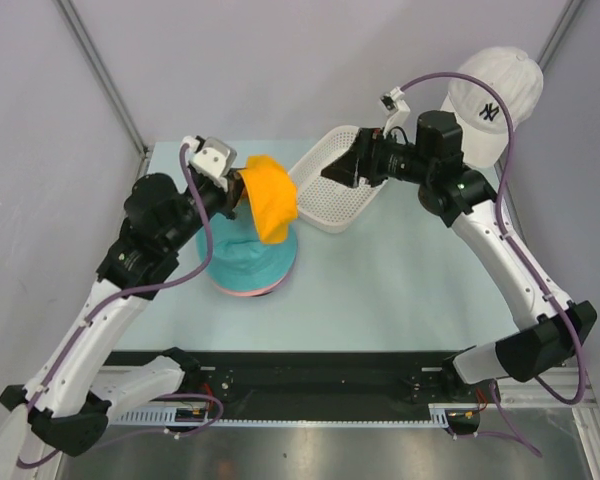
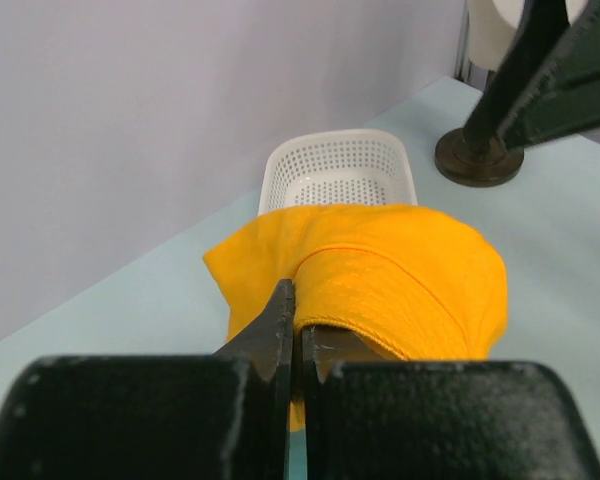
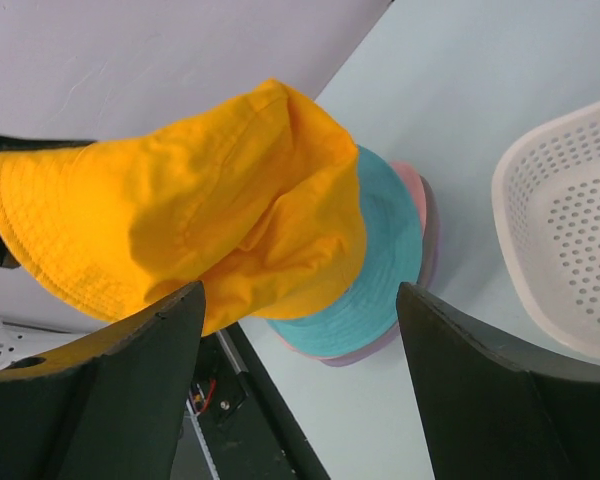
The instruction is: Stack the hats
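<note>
Crumpled orange hat point(image 1: 270, 205), soft and folded, hangs over a teal hat point(image 1: 242, 262) stacked on the pink hat point(image 3: 416, 190) and lavender hat point(image 3: 365, 352). Left fingers point(image 2: 277, 330) are clamped on the orange fabric; right fingers point(image 3: 110, 400) are spread apart. Pale blue counter point(image 1: 400, 290), white basket point(image 1: 340, 195), plain grey walls.

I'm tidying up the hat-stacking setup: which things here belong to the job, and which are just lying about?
Job: orange hat, held by left gripper; teal hat, pink hat, lavender hat, stacked.
Lying about: white basket; white NY cap.
</note>
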